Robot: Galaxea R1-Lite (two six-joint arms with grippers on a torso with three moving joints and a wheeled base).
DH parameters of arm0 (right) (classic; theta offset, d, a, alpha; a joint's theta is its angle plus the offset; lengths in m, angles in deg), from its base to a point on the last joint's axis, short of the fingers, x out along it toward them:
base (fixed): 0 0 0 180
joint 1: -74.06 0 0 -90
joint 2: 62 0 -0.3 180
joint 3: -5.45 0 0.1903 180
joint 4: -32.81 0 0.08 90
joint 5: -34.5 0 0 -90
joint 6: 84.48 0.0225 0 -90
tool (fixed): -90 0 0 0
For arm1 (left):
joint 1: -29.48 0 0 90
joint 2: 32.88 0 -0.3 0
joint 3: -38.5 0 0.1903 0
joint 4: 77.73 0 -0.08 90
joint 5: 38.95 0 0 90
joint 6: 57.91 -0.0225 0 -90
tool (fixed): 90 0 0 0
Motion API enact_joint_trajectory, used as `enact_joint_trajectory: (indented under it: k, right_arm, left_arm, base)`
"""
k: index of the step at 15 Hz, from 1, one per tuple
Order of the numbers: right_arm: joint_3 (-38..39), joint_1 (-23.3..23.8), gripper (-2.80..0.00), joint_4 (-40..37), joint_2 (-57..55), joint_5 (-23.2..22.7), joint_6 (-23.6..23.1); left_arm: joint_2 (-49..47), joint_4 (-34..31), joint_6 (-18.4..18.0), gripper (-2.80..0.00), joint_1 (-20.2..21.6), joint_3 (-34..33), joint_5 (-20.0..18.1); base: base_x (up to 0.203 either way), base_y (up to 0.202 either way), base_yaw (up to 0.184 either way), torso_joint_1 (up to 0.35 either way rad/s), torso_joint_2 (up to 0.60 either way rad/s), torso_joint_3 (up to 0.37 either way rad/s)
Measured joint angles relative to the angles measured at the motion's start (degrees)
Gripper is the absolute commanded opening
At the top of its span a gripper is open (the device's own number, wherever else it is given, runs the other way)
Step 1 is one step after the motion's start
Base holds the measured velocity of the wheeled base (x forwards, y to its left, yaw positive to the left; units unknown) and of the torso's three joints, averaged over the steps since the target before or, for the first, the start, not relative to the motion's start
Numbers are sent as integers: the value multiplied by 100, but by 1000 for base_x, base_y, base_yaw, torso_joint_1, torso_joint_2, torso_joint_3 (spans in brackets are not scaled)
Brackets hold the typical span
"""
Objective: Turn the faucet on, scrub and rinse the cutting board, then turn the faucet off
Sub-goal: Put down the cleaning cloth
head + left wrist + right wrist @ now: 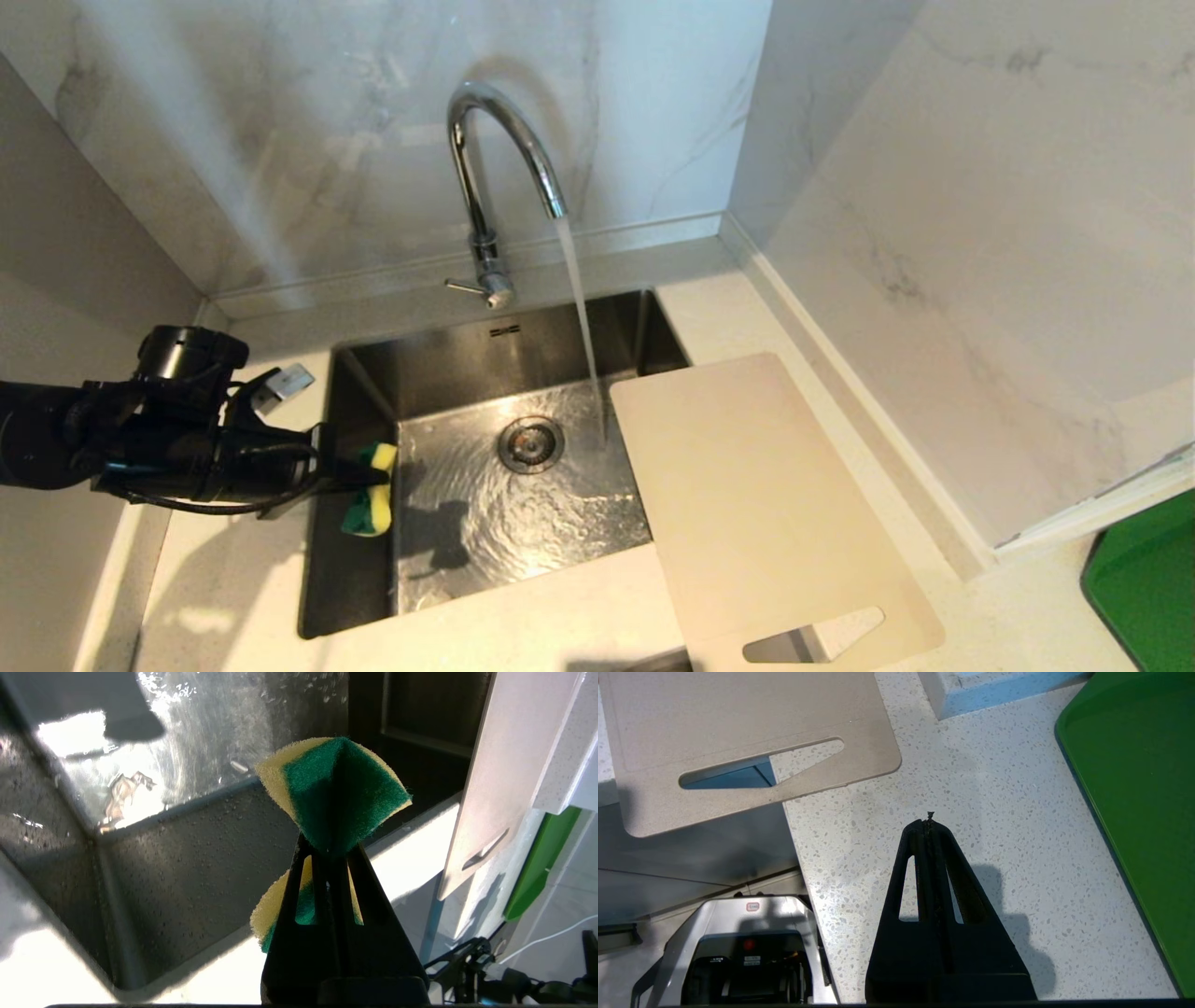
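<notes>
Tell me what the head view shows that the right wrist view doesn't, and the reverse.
Only the head view shows the faucet running into the sink, and the left gripper shut on a yellow-green sponge. Only the right wrist view shows the right gripper, jaws shut and empty, over the speckled counter. Both show the cutting board with its handle slot and the green tray.

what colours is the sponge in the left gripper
Yellow foam sponge with green scrub face; clearest in left wrist view.
</notes>
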State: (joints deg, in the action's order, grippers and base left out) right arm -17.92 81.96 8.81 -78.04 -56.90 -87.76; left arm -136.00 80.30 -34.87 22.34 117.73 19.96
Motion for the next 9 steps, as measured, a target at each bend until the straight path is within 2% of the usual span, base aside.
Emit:
enact_joint_trajectory:
  k: [3,9]
  right_arm:
    - [0,1,-280,10,-5,124,268]
    - [0,0,-280,10,-10,111,284]
  left_arm:
    - [-11,128,-9,-280,-65,-80,8]
    - [9,126,-6,-280,-98,-104,66]
  base:
    - [0,0,0,0,0,0]
    - [0,0,0,0,0,0]
